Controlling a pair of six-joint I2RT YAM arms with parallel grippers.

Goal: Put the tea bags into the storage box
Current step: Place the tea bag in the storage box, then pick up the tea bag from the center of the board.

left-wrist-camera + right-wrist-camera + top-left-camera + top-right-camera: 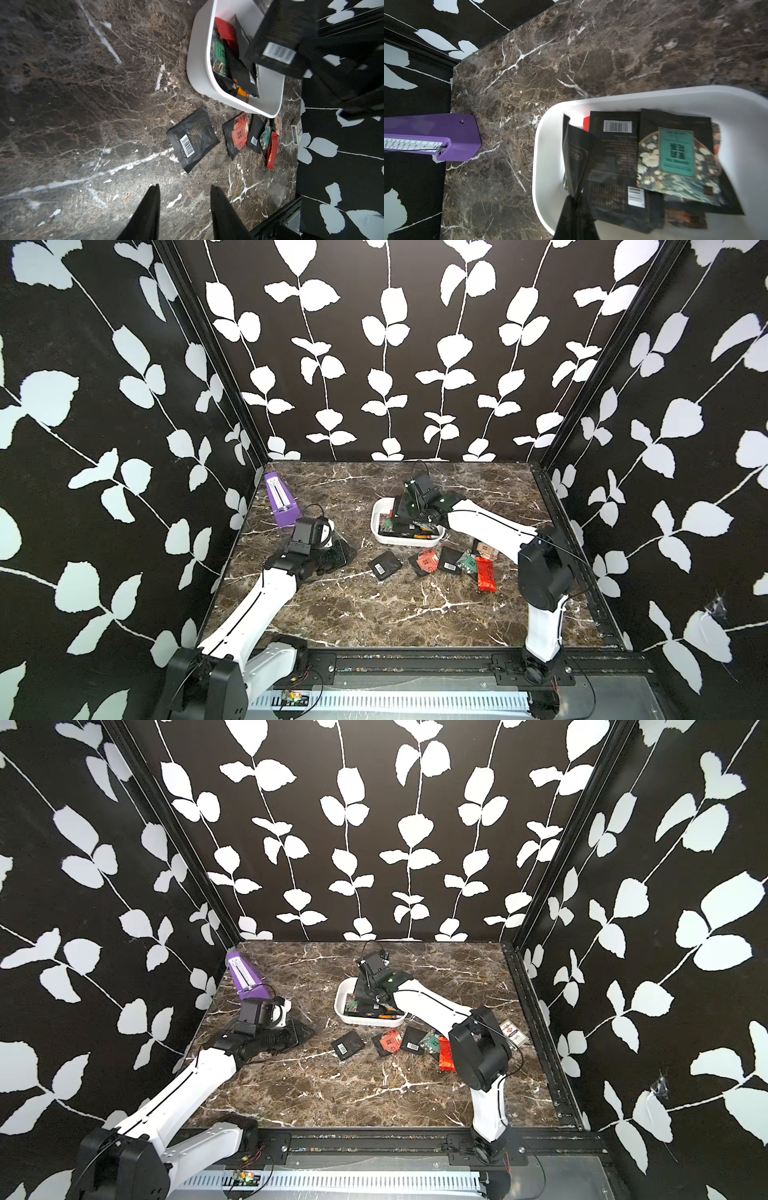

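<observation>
Tea bags lie loose on the tabletop just in front of the storage box: a small overlapping cluster of black, salmon, green and red sachets. One lone black sachet with a barcode label lies a little apart, toward the left arm's side. The box, white and shallow, sits mid-tabletop and already holds a heap of sachets, a green-labelled one lying on top.

The right pincer hangs over the box's interior. Its jaws are all but together, nipping the edge of a black tea bag that stands on edge above the heap.

The left pincer is low over bare tabletop, not far from the purple metronome. Its tips are turned toward the lone sachet, and its jaws are parted with nothing between them.

A white-and-red card pack lies near the right edge, beyond the right arm's elbow.
</observation>
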